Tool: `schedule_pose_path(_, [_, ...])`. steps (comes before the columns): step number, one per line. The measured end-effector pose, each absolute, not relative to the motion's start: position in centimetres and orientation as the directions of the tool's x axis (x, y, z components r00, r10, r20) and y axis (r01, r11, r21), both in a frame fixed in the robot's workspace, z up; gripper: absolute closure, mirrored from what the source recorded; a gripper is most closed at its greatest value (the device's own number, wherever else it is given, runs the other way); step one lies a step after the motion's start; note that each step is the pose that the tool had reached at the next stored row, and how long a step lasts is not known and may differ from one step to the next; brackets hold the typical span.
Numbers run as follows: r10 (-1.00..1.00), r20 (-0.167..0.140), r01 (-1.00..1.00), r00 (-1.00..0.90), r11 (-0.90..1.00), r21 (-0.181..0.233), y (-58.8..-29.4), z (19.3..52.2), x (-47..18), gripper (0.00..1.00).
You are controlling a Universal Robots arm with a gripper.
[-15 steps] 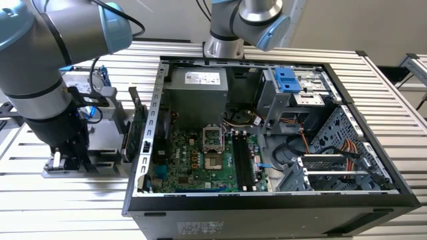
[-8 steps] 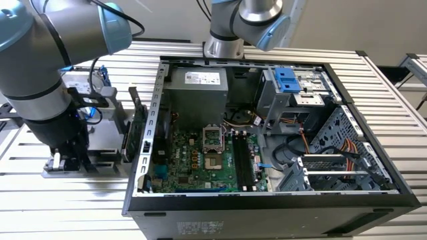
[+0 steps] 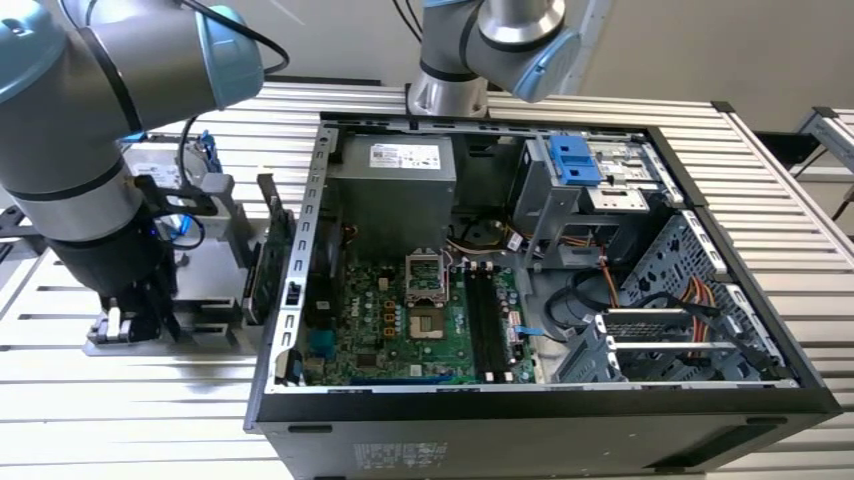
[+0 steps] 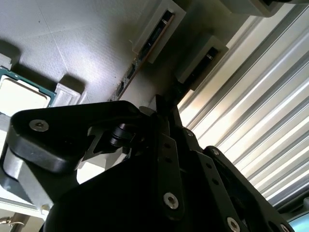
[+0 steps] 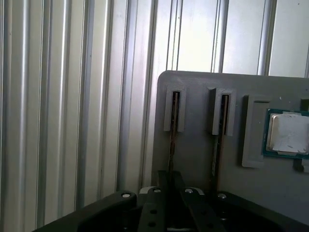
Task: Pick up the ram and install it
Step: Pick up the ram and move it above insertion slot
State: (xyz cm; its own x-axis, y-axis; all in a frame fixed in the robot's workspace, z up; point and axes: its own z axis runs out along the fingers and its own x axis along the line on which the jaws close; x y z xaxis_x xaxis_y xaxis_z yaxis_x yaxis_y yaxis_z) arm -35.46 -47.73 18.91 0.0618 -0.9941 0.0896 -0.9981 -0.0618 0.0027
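1. From where I stand this looks like the pick-up stage. The arm is bent low over a grey tray (image 5: pixel 193 164) on the table (image 5: pixel 72 121), to the exterior view's left of the open computer case (image 3: pixel 534 425). The long black memory slots (image 3: pixel 487 325) on the board inside look unfilled.
2. The gripper (image 5: pixel 170 182) is right at the ram (image 5: pixel 172 142), over the middle of the stick, between its two holders. I cannot tell whether it is clamped on the stick or only straddling it, because its own dark body hides the contact.
3. The ram sits in the row along the tray's side edge, next to the bare ribbed table. Its far end is tucked into a small holder (image 5: pixel 175 110) near the tray's corner. A second stick (image 5: pixel 218 150) lies just beside it, further in from the edge, and a silver chip (image 5: pixel 288 133) sits beyond that.
4. The ram stands on its long edge, so it is seen edge-on. Its long axis runs parallel to the tray's side edge and to the table's ribs, and its flat faces look toward that edge and toward the second stick.
5. I judge that freeing it calls for a square hold on the two flat faces and a lift that does not twist against the holders. The neighbouring stick is close, so there is little room to drift sideways.
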Motion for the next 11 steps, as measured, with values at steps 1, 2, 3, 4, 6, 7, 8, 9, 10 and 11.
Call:
schedule_pose_path(1, [-0.994,0.09,-0.998,0.062,-0.062,0.003,-47.73,18.91,-35.46,1.0])
schedule_pose_path(2, [-0.994,0.09,-0.998,0.062,-0.062,0.003,-47.73,18.91,-35.46,1.0])
schedule_pose_path(3, [-0.994,0.09,-0.998,0.062,-0.062,0.003,-47.73,18.91,-35.46,1.0])
schedule_pose_path(4, [-0.994,0.09,-0.998,0.062,-0.062,0.003,-47.74,18.91,-35.46,1.0])
schedule_pose_path(6, [-0.994,0.09,-0.998,0.062,-0.062,0.003,-47.75,18.91,-35.46,1.0])
schedule_pose_path(7, [-0.994,0.09,-0.998,0.062,-0.062,0.003,-47.75,18.91,-35.45,1.0])
schedule_pose_path(8, [-0.994,0.09,-0.998,0.062,-0.062,0.003,-47.76,18.91,-35.46,1.0])
schedule_pose_path(9, [-0.994,0.09,-0.998,0.062,-0.062,0.003,-47.76,18.91,-35.46,1.0])
schedule_pose_path(10, [-0.994,0.09,-0.998,0.062,-0.062,0.003,-47.8,18.91,-35.46,1.0])
schedule_pose_path(11, [-0.994,0.09,-0.998,0.062,-0.062,0.003,-47.84,18.91,-35.46,1.0])
